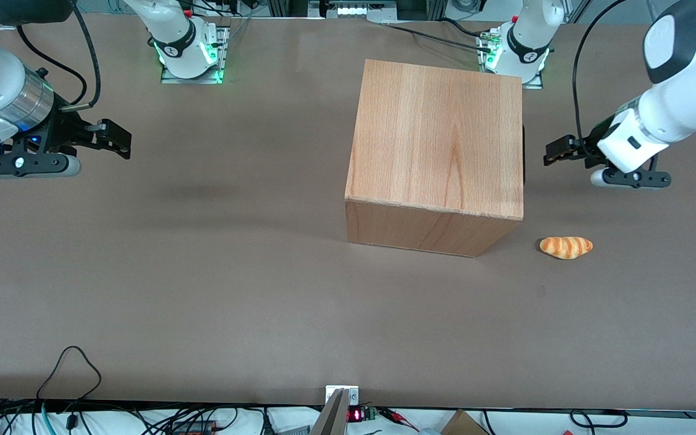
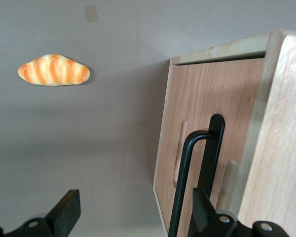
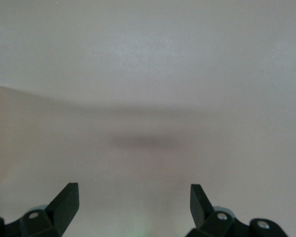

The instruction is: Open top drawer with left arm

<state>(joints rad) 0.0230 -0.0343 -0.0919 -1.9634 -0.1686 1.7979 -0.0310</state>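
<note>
Brown table [image 1: 203,272] bearing a wooden cabinet [image 1: 438,157] and, just beside it, a bread roll [image 1: 565,247].

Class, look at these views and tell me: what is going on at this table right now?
The left arm is lined up to open the top drawer of the wooden cabinet. Its claw hangs open just in front of the drawer, close to the black bar handle but not gripping it. The drawer looks shut. A toy croissant lies on the table, nearer the front camera than the claw.
</note>
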